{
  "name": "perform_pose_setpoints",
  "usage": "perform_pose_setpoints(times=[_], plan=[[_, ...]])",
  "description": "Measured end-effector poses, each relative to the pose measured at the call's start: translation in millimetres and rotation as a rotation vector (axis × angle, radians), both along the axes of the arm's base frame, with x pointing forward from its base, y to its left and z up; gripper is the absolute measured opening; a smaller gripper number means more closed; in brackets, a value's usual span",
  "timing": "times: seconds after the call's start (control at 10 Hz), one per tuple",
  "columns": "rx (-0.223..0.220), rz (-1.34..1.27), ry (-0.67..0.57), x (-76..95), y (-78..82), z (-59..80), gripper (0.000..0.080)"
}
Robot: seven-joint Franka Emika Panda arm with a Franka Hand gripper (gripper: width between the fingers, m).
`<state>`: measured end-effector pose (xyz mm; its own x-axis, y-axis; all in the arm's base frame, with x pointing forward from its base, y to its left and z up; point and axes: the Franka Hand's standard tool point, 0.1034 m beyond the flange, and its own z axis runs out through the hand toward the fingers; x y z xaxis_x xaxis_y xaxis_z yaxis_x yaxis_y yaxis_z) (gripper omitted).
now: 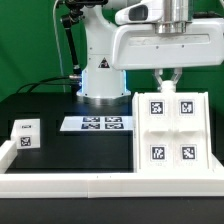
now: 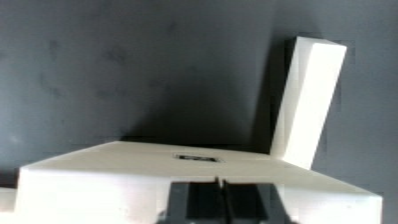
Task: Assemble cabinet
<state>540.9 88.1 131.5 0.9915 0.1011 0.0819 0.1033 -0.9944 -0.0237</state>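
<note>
Two fingers (image 2: 192,205) of the gripper (image 1: 168,82) are pressed together, nothing between them. Just beneath their tips lies the cabinet (image 1: 170,128), tagged face up; contact cannot be told.

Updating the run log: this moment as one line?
gripper: shut, at cabinet far edge | cabinet: exterior view's right | tagged cube: exterior view's left
</note>
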Motion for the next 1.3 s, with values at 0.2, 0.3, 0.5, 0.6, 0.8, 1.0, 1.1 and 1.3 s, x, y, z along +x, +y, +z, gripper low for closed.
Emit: perform_pose_setpoints(times=[0.2, 0.3, 0.5, 0.6, 0.8, 1.0, 1.1, 1.3], plan=[[0.001, 0.001, -0.005, 7.5, 1.7, -1.1, 0.0002], [0.001, 0.003, -0.007, 12.4, 3.1, -1.4, 0.0002], [0.002, 0.003, -0.007, 15.9, 7.6, 2.1, 0.0002], [0.003, -0.001, -0.006, 14.9, 11.4, 2.2, 0.0002], [0.003, 0.003, -0.006, 14.7, 11.2, 1.9, 0.0129], [0.004, 0.000, -0.005, 13.0, 10.3, 0.2, 0.0266], [0.007, -0.013, 0.004, 0.2, 3.3, -9.3, 0.0422], [-0.007, -0.006, 0.041, -22.0, -26.3, -21.3, 0.0605]])
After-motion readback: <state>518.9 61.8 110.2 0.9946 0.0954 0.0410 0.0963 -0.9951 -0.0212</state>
